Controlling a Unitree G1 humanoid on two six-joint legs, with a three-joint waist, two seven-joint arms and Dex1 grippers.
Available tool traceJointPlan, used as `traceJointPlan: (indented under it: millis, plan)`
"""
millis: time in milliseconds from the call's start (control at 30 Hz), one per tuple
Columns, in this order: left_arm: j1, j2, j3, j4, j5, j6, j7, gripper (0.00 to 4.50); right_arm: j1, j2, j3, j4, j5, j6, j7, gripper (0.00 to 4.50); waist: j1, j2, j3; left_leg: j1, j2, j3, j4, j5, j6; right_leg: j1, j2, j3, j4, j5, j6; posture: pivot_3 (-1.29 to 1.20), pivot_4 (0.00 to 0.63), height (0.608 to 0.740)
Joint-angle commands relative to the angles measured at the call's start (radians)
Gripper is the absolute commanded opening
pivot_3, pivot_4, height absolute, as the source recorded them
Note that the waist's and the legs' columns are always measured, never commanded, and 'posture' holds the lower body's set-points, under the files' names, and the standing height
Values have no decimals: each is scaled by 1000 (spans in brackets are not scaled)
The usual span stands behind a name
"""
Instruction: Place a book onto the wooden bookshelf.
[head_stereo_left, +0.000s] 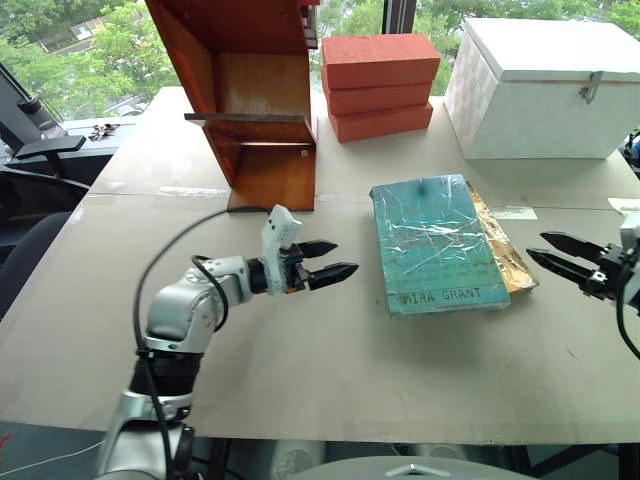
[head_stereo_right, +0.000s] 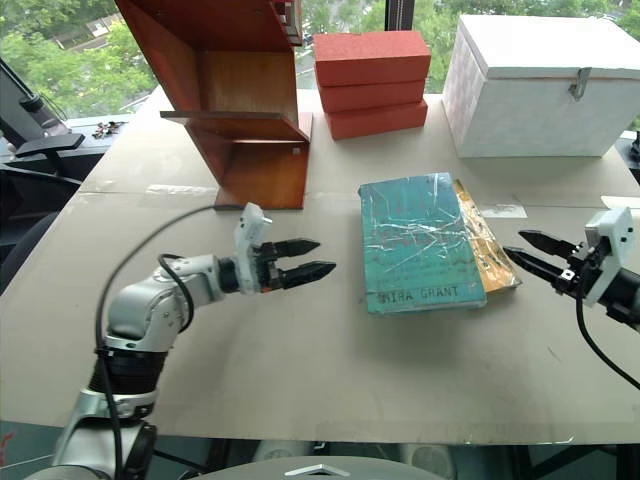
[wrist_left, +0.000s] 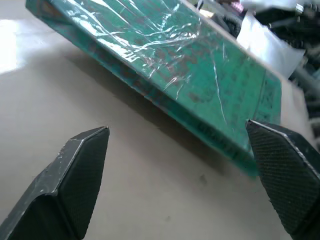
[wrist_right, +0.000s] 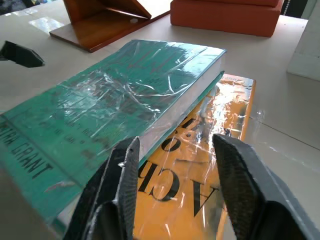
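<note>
Task status: not started, by my reading. The book (head_stereo_left: 438, 243) lies flat on the worktop, toward its right half, resting partly on top of a yellow-orange book (wrist_right: 200, 165) whose edge shows along its right side. Nothing is lifted and nothing holds it.

My left gripper (head_stereo_left: 331, 261) hangs just above the worktop, left of the book and apart from it, fingers spread wide and pointing at the book's long left edge. My right gripper (head_stereo_right: 534, 254) sits near the worktop's right edge, fingers parted and empty, pointing at the right side of the two stacked books without touching either.

Remaining steps, as I judge them: grasp the book, lift it clear of the one beneath, carry it to the wooden bookshelf (head_stereo_left: 255, 100), and set it on the shelf board.

Surface: a pale beige worktop, matte. The bookshelf stands near the far edge, left of centre. Stacked red-orange bricks (head_stereo_left: 378, 85) sit beside it, and a white box (head_stereo_left: 545, 88) occupies the far right corner.

Room: windows behind the far edge show green trees.
</note>
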Motion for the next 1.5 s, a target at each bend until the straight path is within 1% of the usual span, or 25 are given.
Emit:
traceJointPlan:
  millis: [33, 67, 100, 200, 333, 433, 500, 533, 600, 633, 667, 700, 733, 800, 833, 867, 967, 1000, 1100, 1133, 1233, 1267, 1333, 1400, 1500]
  plan:
    - [-42, -100, 43, 30, -115, 195, 113, 4500, 93, -26, -129, -152, 98, 49, 17, 3660, -2, 0, 0, 0, 0, 0, 0, 0, 0, 0, 0, 0, 0, 0, 0, 0, 150, 740]
    - [-60, -140, 50, 56, -138, 248, 143, 4500, 127, -26, -157, -188, 119, 64, 17, 4120, -2, -1, 0, 0, 0, 0, 0, 0, 0, 0, 0, 0, 0, 0, 0, 0, 150, 740]
    - [-75, -174, 55, 77, -156, 295, 167, 4500, 156, -26, -179, -219, 134, 74, 13, 4441, -2, -1, 0, 1, 0, -1, 1, 0, 0, 1, 0, 0, 1, -1, 2, 0, 150, 740]
    - [-111, -219, 66, 129, -172, 366, 201, 4500, 207, -27, -208, -277, 146, 87, -1, 4441, -7, -1, 0, 1, 0, -1, 3, 0, 0, 1, 1, 0, 1, -2, 2, 0, 150, 740]
    - [-194, -286, 112, 272, -196, 437, 230, 4500, 266, -17, -253, -346, 187, 122, -28, 4441, -5, -1, 0, 2, -1, -1, 4, 0, 0, 1, 1, 0, 4, -4, -1, 0, 150, 740]
    - [-231, -308, 146, 317, -201, 443, 238, 3749, 294, -4, -272, -371, 203, 126, -46, 4500, -5, -1, 0, 1, -1, -2, 5, 0, 0, 1, 1, 0, 4, -4, -1, 0, 150, 740]
    - [-248, -310, 165, 325, -211, 452, 232, 2711, 307, 1, -281, -378, 207, 125, -55, 4500, -4, -1, 0, 1, -1, -2, 6, 0, 0, 1, 1, 0, 4, -4, -1, 0, 150, 740]
    - [-256, -308, 175, 325, -217, 462, 232, 2374, 314, 2, -284, -381, 208, 124, -57, 4500, -4, -1, 0, 1, -1, -2, 6, 0, 0, 1, 1, 0, 4, -4, -1, 0, 150, 740]
    - [-264, -300, 185, 320, -224, 475, 230, 1435, 318, 3, -286, -382, 212, 121, -63, 4500, -3, -1, 0, 0, -1, -2, 6, 0, 0, 1, 1, 0, 4, -4, -2, 0, 150, 740]
    - [-266, -298, 190, 317, -228, 482, 230, 1131, 317, 4, -286, -382, 215, 118, -66, 4500, -4, -1, 0, 0, -1, -2, 5, 0, 0, 1, 1, 0, 4, -4, -2, 0, 150, 740]
    - [-267, -295, 191, 312, -228, 480, 228, 545, 312, 8, -287, -380, 225, 118, -73, 4500, -3, -1, 0, 0, -1, -2, 5, 0, 0, 1, 1, 0, 4, -4, -2, 0, 150, 740]
    - [-269, -296, 198, 303, -230, 470, 228, 216, 302, 11, -287, -377, 240, 121, -81, 4500, -3, -1, 0, 0, -1, -2, 5, 0, 0, 1, 1, 0, 4, -4, -2, 0, 150, 740]
    - [-270, -298, 203, 297, -231, 462, 228, 30, 295, 12, -288, -373, 251, 122, -87, 4500, -3, -2, 0, 0, -1, -2, 5, 0, 0, 1, 1, 0, 4, -4, -2, 0, 150, 740]
    - [-276, -284, 175, 239, -210, 387, 194, 30, 266, 13, -290, -359, 291, 131, -103, 4500, -3, -2, 0, 0, -1, -2, 6, 0, 0, 1, 1, 0, 4, -4, -2, 0, 150, 740]
    - [-280, -259, 132, 180, -183, 319, 147, 30, 242, 13, -294, -346, 318, 138, -116, 4500, -4, -2, 1, 0, -1, -2, 6, 0, 0, 1, 1, 0, 4, -4, -2, 0, 150, 740]
    - [-285, -233, 88, 126, -152, 253, 102, 30, 221, 13, -298, -333, 342, 143, -128, 4500, -4, -3, 1, 0, -1, -2, 6, 0, 0, 1, 1, 0, 4, -3, -3, 0, 150, 740]
    - [-318, -136, -78, -8, 36, -59, -33, 30, 157, 1, -299, -293, 388, 158, -153, 4500, -1, -3, 1, 0, -1, -2, 5, 0, 0, 1, 1, 1, 4, -2, -5, 0, 150, 740]
    - [-342, -113, -119, -24, 106, -159, -47, 30, 131, -3, -297, -279, 406, 164, -163, 4500, 2, -3, 1, 0, -1, -2, 5, 0, 0, 1, 1, 1, 3, -2, -5, 0, 150, 740]
    - [-434, -62, -193, -45, 287, -440, -71, 30, 56, -9, -293, -241, 461, 185, -189, 4500, 8, -3, 1, -1, -2, -1, 5, 0, 0, 1, 0, 1, 1, -2, -5, 0, 150, 740]
    - [-457, -47, -210, -42, 344, -524, -71, 30, 40, -12, -292, -233, 473, 191, -192, 4500, 8, -3, 1, -2, -2, -1, 5, 0, 0, 1, 0, 2, 0, -2, -5, 0, 150, 740]
    - [-556, 37, -264, 6, 587, -833, -34, 30, -28, -26, -274, -202, 506, 207, -210, 4500, 4, -3, 1, -4, -2, -1, 5, 0, 0, 1, 0, 2, -2, -2, -5, 0, 150, 740]
    - [-586, 59, -274, 26, 652, -899, -12, 30, -48, -31, -268, -194, 513, 211, -215, 4500, 4, -3, 1, -3, -2, 0, 4, 0, 0, 1, 0, 3, -2, -2, -5, 0, 150, 740]
    - [-667, 148, -324, 94, 898, -1071, 100, 30, -89, -36, -252, -181, 533, 225, -227, 4500, 2, -4, 2, -3, -2, 0, 3, 0, 0, 1, 0, 3, -2, -2, -5, 0, 150, 740]
    - [-715, 199, -323, 139, 1038, -1119, 204, 30, -121, -40, -230, -169, 537, 235, -226, 4500, 0, -3, 2, -3, -2, 0, 3, 0, 0, 0, 1, 3, -2, -2, -5, 0, 150, 740]
    - [-733, 247, -299, 159, 1117, -1120, 254, 30, -165, -43, -197, -148, 534, 243, -215, 4500, -2, -3, 2, -1, -2, 0, 0, 0, 0, 0, 0, 4, -2, 0, -1, 0, 150, 740]
